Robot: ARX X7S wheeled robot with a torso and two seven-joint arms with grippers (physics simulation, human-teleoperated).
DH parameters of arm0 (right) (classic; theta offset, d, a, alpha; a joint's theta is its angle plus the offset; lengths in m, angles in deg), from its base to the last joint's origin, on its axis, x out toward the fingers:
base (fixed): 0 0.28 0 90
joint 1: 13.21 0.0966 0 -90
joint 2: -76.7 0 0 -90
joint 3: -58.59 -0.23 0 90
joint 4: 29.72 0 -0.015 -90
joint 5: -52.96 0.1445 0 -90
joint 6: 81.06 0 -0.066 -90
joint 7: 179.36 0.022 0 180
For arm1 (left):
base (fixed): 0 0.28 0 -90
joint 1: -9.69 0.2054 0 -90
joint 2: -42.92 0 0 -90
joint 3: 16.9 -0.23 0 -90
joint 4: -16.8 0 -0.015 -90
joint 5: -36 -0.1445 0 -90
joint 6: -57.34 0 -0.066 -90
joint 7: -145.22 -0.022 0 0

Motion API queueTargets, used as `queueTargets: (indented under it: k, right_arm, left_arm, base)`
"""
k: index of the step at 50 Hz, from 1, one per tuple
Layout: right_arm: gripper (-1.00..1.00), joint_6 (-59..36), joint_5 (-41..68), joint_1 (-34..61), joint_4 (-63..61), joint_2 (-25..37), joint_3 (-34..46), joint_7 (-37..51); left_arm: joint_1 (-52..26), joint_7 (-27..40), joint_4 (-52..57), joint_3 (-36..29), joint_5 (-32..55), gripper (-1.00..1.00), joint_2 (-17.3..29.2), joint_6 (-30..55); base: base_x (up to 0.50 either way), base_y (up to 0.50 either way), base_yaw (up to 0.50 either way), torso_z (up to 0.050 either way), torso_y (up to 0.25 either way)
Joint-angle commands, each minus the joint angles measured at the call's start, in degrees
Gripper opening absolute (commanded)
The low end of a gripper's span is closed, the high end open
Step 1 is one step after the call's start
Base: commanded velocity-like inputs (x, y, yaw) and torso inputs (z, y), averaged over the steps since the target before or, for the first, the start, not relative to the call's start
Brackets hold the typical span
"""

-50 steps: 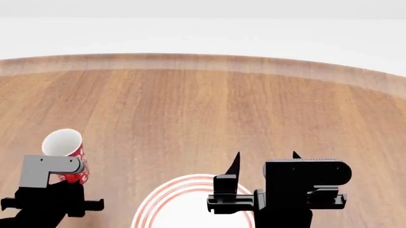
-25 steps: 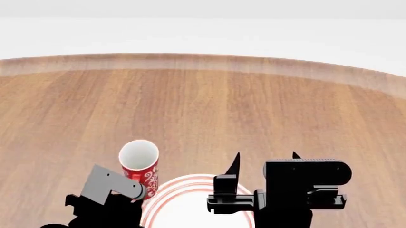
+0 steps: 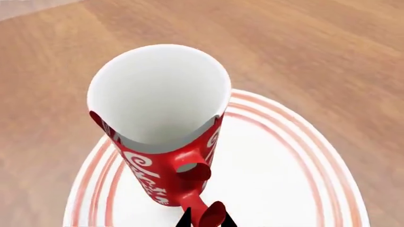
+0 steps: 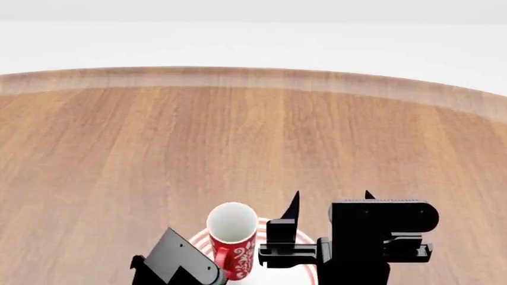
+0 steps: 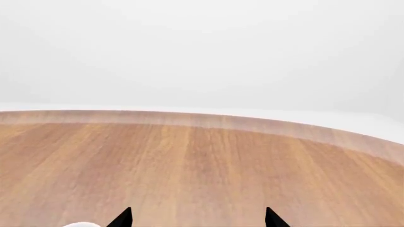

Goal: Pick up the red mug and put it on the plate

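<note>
Red mug [image 3: 165,142] upright over ringed plate [image 3: 284,175]

Wooden table [image 5: 202,165], pale curved edge, two dark right hand [image 5: 197,218] fingertips spread apart

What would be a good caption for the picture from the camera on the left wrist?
Held by its handle, the red mug hangs over the red-ringed plate on the wooden table.

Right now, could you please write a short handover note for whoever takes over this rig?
Left gripper: shut on the red mug's handle, holding the mug upright over the plate.
Right gripper: open and holding nothing, beside the plate.
Done: mug picked up and brought to the plate.
Left: whether the base touches the plate cannot be told; lower if needed, release, withdraw the left arm.
</note>
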Motion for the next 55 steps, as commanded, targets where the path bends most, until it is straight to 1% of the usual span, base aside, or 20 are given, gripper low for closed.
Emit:
queueTargets:
  k: [1, 5, 19, 32, 44, 45, 55]
  right_arm:
    - [1.00, 0.24, 0.38, -0.11, 0.12, 0.19, 0.02, 0.07]
    - [1.00, 0.40, 0.42, -0.17, 0.25, 0.28, 0.04, 0.11]
    - [1.00, 0.55, 0.75, 0.05, 0.55, 0.46, 0.13, 0.29]
    - [1.00, 1.22, 0.84, -0.11, 1.13, 0.54, 0.42, 0.32]
    - [1.00, 1.23, 1.16, -0.13, 0.97, 0.71, 0.58, 0.50]
    - [1.00, 1.29, 1.16, -0.11, 1.05, 0.71, 0.60, 0.50]
    - [1.00, 1.57, 1.36, -0.01, 1.57, 0.77, 0.69, 0.53]
  left_arm:
    - [-2.78, -2.25, -5.62, -3.07, 2.84, -1.00, -0.72, -2.28]
    - [-4.60, -1.93, -9.97, -3.72, 3.85, -1.00, -1.13, -4.07]
    - [-8.22, -1.11, -18.86, -7.86, 8.69, -1.00, -1.50, -7.01]
    - [-10.77, -0.47, -24.97, -12.35, 13.78, -1.00, -1.65, -8.98]
    - [-11.47, 0.49, -26.31, -15.35, 16.97, -1.00, -1.34, -9.70]
    - [-11.71, 0.61, -26.77, -15.52, 17.26, 1.00, -1.42, -9.74]
    - [-12.19, 1.45, -27.63, -17.55, 19.24, 1.00, -1.28, -10.48]
  base:
    - [0.00, 0.00, 0.00, 0.000, 0.000]
    - [0.00, 0.00, 0.00, 0.000, 0.000]
    - [0.00, 0.00, 0.00, 0.000, 0.000]
    - [0.00, 0.00, 0.00, 0.000, 0.001]
    - [0.00, 0.00, 0.00, 0.000, 0.000]
    - [0.00, 0.00, 0.00, 0.000, 0.000]
    - [0.00, 0.00, 0.00, 0.000, 0.000]
